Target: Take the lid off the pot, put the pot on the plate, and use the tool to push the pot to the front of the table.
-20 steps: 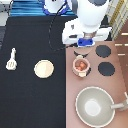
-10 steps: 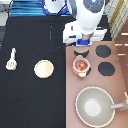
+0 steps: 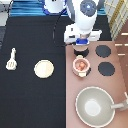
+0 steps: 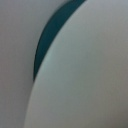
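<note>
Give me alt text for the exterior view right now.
The robot's tool hovers over the stove, just behind the pot, which sits uncovered showing its reddish inside. On the black table lie the plate and, further left, the spatula; a large grey pan sits bottom right.

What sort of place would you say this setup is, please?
Probably a toy-kitchen workbench in a robot lab: a stove panel with black burners, a small pot, a large pan. The end effector hovers beside the pot.
</note>
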### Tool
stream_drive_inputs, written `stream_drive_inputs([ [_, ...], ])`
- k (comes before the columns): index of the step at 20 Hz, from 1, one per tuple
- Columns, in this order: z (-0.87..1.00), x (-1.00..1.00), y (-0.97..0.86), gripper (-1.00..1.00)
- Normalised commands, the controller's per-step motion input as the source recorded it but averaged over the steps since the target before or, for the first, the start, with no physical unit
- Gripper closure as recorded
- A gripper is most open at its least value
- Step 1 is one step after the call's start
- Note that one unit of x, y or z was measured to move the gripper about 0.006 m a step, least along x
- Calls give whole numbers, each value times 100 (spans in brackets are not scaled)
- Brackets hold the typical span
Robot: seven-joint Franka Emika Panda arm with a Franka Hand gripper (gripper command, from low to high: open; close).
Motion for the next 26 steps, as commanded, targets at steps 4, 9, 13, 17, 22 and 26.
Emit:
stream_drive_inputs([
  [4,-39,33,25,100],
  [9,-6,26,5,-100],
  [13,67,-12,12,-100],
  [17,94,-34,27,-100],
  [22,99,5,13,-100],
  [26,75,70,-9,-100],
])
